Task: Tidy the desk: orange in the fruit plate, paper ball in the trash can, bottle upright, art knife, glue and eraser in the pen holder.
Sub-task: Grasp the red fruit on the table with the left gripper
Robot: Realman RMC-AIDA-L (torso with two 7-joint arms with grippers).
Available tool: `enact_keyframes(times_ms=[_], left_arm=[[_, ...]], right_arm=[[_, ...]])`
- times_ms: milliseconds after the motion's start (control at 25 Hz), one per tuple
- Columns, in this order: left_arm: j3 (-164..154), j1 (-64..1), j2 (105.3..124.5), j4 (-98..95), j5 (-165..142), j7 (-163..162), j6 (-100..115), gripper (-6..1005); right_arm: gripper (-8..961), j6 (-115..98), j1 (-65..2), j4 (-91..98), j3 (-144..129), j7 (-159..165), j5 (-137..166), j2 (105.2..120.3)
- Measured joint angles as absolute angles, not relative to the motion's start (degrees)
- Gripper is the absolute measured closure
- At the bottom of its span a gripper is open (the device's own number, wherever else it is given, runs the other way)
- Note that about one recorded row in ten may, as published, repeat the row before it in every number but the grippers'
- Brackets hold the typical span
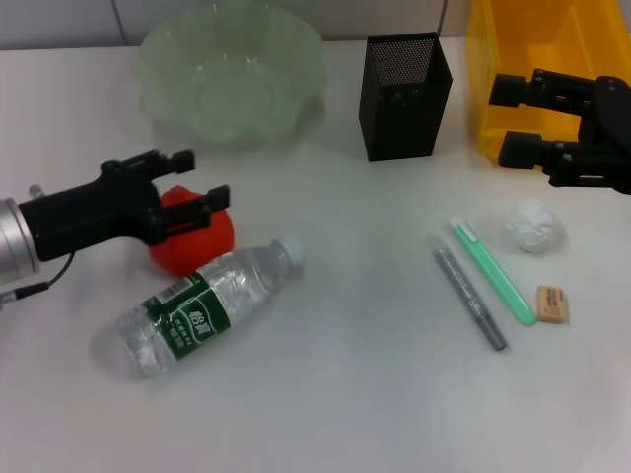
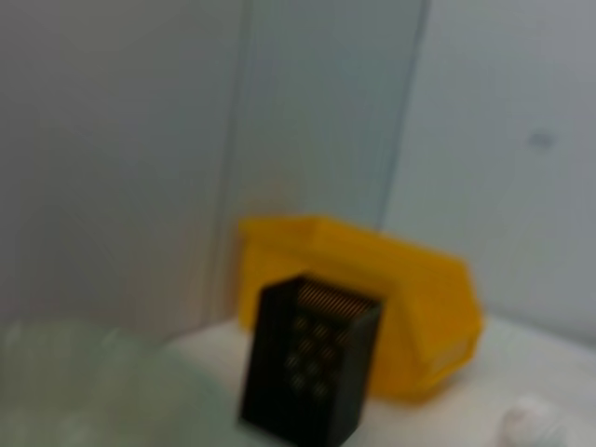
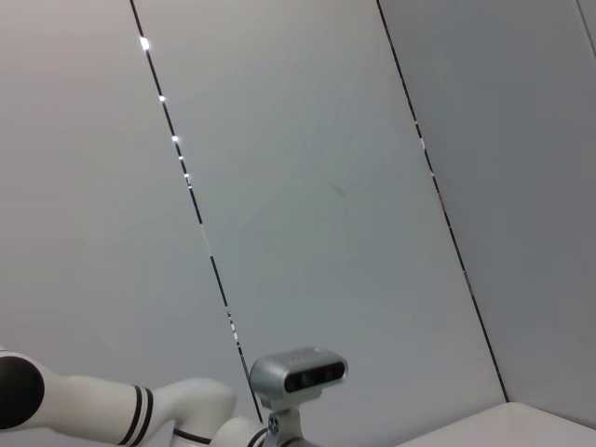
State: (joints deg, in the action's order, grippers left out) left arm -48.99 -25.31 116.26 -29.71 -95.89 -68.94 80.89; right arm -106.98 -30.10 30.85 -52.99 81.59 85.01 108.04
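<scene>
The orange lies on the white desk beside the bottle, which lies on its side with its cap pointing to the back right. My left gripper is open, just over the orange's far side, one finger crossing its top. The fruit plate stands at the back, also in the left wrist view. My right gripper is open and empty over the trash can's near left wall. The paper ball, green glue stick, grey art knife and eraser lie at the right. The pen holder stands at the back centre.
The left wrist view shows the pen holder in front of the trash can, with the paper ball at its edge. The right wrist view shows only wall panels, a corner of the desk and my left arm with its wrist camera.
</scene>
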Motion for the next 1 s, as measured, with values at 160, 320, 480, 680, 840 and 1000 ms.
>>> enact_keyframes(times_ms=[160, 320, 480, 680, 840, 1000], left_arm=[[-49.0, -23.7, 116.32, -29.7, -97.6, -69.1, 75.8, 232], [-49.2, -22.9, 116.35, -29.6, -98.3, -69.5, 74.0, 233], [-49.3, -22.8, 116.43, -29.6, -98.8, -69.8, 73.4, 240], [-49.3, -23.2, 117.41, -29.5, -99.7, -69.9, 69.9, 256], [-49.3, -23.3, 117.55, -29.5, -99.7, -70.0, 69.5, 270], [-49.3, -23.4, 117.65, -29.5, -99.8, -70.0, 69.4, 328]], right_arm=[[120, -106.8, -30.1, 30.8, -53.0, 81.6, 85.0, 108.10], [120, -106.8, -30.4, 30.8, -53.0, 81.6, 85.0, 108.10], [120, -106.6, -30.7, 30.8, -53.0, 81.6, 85.0, 108.30], [121, -106.5, -30.7, 30.8, -53.1, 81.6, 85.0, 108.46], [121, -106.5, -30.4, 30.8, -53.1, 81.6, 85.0, 108.54], [120, -106.5, -30.3, 30.8, -53.0, 81.6, 85.0, 108.54]])
